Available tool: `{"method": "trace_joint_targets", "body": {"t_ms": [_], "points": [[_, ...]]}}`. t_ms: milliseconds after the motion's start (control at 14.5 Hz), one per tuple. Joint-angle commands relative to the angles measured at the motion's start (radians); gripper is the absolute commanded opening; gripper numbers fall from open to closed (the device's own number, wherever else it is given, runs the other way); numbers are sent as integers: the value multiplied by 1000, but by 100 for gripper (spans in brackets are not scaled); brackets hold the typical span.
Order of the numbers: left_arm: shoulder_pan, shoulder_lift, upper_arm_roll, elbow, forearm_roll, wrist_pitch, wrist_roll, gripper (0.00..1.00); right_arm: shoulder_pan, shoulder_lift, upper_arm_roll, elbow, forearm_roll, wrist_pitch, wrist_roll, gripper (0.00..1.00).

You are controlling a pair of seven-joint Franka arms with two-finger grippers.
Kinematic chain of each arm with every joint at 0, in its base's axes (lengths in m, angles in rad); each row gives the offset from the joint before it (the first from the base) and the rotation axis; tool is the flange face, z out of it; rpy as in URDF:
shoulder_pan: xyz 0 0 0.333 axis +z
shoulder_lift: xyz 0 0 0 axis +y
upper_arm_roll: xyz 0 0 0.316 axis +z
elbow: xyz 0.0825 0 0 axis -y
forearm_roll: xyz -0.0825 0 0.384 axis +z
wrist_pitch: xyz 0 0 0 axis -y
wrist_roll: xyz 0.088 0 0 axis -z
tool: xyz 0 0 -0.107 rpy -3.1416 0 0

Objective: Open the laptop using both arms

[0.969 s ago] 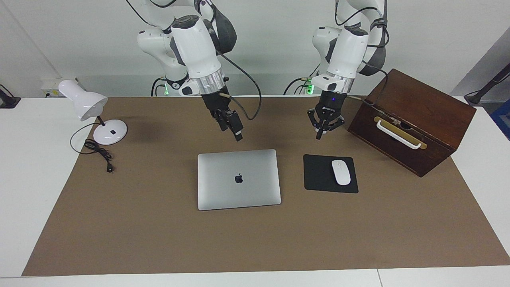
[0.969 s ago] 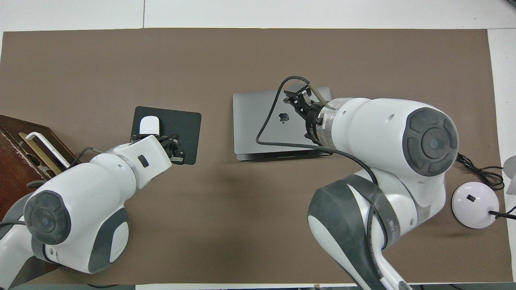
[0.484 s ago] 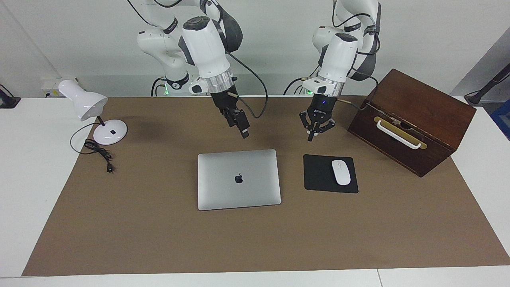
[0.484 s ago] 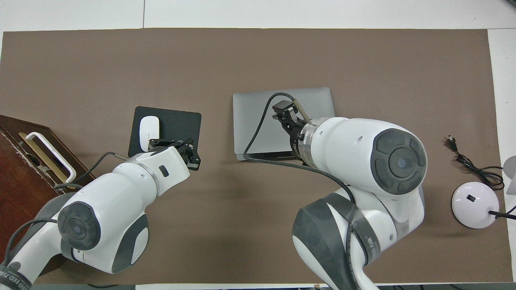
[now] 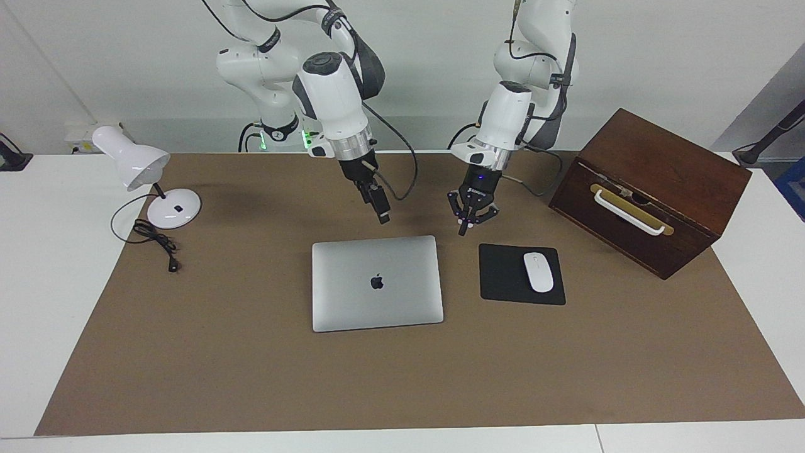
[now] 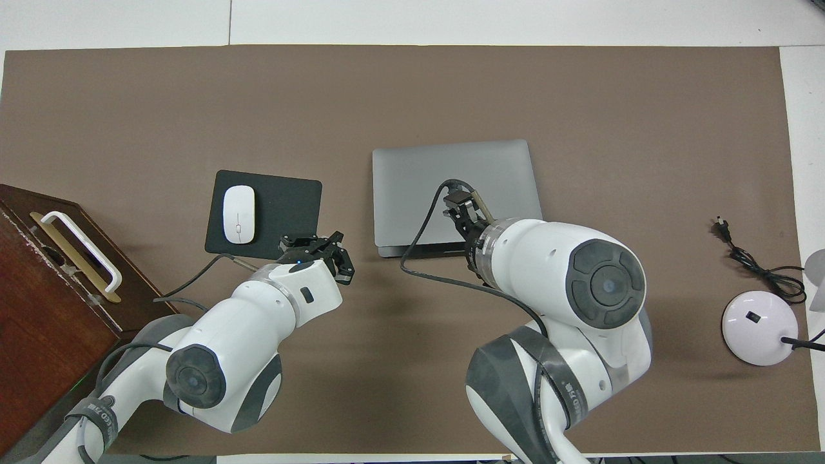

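Observation:
The laptop (image 5: 377,283) (image 6: 419,180) lies closed and flat on the brown mat, silver lid up with the dark logo in its middle. My right gripper (image 5: 382,217) (image 6: 456,201) hangs in the air over the laptop's edge nearest the robots, clear of the lid. My left gripper (image 5: 464,230) (image 6: 317,245) is shut with nothing in it. It hovers low over the mat in the gap between the laptop and the black mouse pad (image 5: 506,274), by their corners nearest the robots.
A white mouse (image 5: 538,272) lies on the mouse pad. A dark wooden box (image 5: 654,189) with a white handle stands at the left arm's end. A white desk lamp (image 5: 135,165) and its cord (image 5: 157,242) are at the right arm's end.
The left gripper has swung from over the mouse pad's edge toward the laptop and come lower. The right gripper has drawn back from over the lid's middle to the robot-side edge.

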Motion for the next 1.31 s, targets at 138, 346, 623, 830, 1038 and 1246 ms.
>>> {"method": "trace_joint_targets", "body": {"t_ms": [138,346,623,830,1038,1246], "points": [[-39,72,14,-95,0,256,15,0,-6,-28,6,-111,21,163,26,100],[-56,180,12,-98,0,409,15,0,-6,-22,4,-111,21,210,31,100],[-58,197,12,-95,8,408,15,0,5,-16,13,-117,19,351,171,100],[-55,214,11,-83,21,410,14,0,16,-22,18,-134,17,445,187,100],[-52,232,8,-63,26,408,14,0,13,-5,18,-140,17,499,181,100],[-52,260,8,-33,26,408,12,0,8,-2,18,-166,17,510,164,100]]}}
